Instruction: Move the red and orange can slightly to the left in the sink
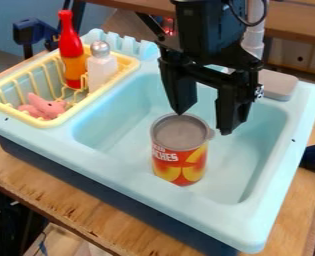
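Fixed camera, set above and in front of light-blue plastic toy sink [119, 167], looking down at slant. Faces across basin toward brown wooden shelf [296, 22] behind. Sink lies diagonal to view: near corner at lower right, pale-yellow plastic dish rack [86, 103] at upper left. Angle takes in both top and side of red-and-yellow cylindrical can [180, 162] near centre. Close range: sink spans view from left edge nearly to right; light-brown wooden tabletop [39, 185] shows below.

Looks black throughout, with a thick, boxy arm [210, 30], a thin cable [252, 24] curving off one side, and a gripper [203, 123] with angular, tapering fingers [180, 92] and small silvery bits [259, 91].
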`<action>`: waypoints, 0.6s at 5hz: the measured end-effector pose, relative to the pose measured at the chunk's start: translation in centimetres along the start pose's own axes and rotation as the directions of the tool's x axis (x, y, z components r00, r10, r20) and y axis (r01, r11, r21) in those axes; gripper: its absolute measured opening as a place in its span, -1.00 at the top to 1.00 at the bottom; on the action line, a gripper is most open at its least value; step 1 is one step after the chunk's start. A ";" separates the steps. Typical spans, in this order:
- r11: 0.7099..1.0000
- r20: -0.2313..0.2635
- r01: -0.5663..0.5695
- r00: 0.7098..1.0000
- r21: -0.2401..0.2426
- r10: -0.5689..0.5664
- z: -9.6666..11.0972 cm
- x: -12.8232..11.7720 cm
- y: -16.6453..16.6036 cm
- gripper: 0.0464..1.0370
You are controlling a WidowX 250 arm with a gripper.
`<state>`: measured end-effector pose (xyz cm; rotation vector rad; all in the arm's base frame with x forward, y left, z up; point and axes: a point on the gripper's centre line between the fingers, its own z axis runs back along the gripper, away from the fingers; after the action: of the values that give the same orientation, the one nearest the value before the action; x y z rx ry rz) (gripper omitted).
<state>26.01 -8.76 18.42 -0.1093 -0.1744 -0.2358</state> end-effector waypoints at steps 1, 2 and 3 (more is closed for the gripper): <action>1.000 -0.023 -0.006 1.000 0.003 0.006 -0.7 -0.2 0.0 -0.93; 0.999 -0.045 -0.034 0.998 0.042 0.036 -1.6 0.1 0.6 -0.93; 0.994 -0.129 -0.060 0.989 0.089 0.071 -3.5 0.1 1.3 -0.93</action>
<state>27.01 -7.95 14.88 -0.0144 -0.0488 -0.1691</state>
